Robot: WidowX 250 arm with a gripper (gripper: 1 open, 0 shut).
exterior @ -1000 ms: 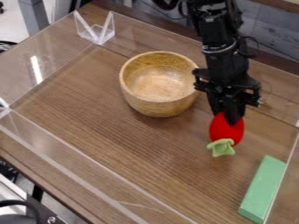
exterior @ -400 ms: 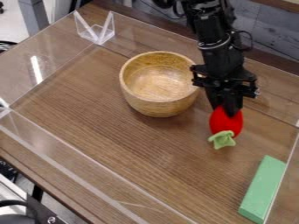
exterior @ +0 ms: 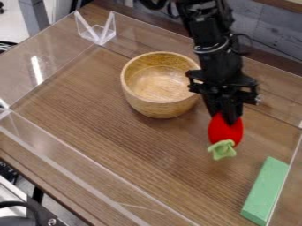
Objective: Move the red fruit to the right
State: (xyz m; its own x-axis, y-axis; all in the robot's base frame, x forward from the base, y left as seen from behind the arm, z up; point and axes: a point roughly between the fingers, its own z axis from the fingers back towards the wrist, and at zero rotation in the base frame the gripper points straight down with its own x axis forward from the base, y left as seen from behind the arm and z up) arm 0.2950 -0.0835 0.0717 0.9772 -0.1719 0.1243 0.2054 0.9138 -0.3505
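Showing a wooden table from above, with a black robot gripper (exterior: pixel 224 108) reaching down from the top edge onto a bright red toy strawberry (exterior: pixel 224 130). Gripping the fruit around its upper end, by the look of it, with fingertips against the red skin and a pale green leafy stem end (exterior: pixel 221 150) pointing toward the bottom of the view. Impossible to tell whether the berry is lifted or touching the wood.

Placed right of centre in the view: the fruit, well apart from everything but the gripper. Up and to the left, a round, light wooden bowl (exterior: pixel 161 109), with nothing visible inside. Down and to the right, near the fruit, a flat light green block (exterior: pixel 266 191), lying at a slant close to the table's edge. Far up at the left, a small clear plastic holder (exterior: pixel 97 29).

Judging progress: grasp apparently made, fruit already on the right-hand side of the table as seen here. Hard to say whether that counts as far enough, since no target spot is marked. Left to do, most likely: any remaining shift to the right, clear of the green block, then lowering if raised, opening the fingers and backing away.
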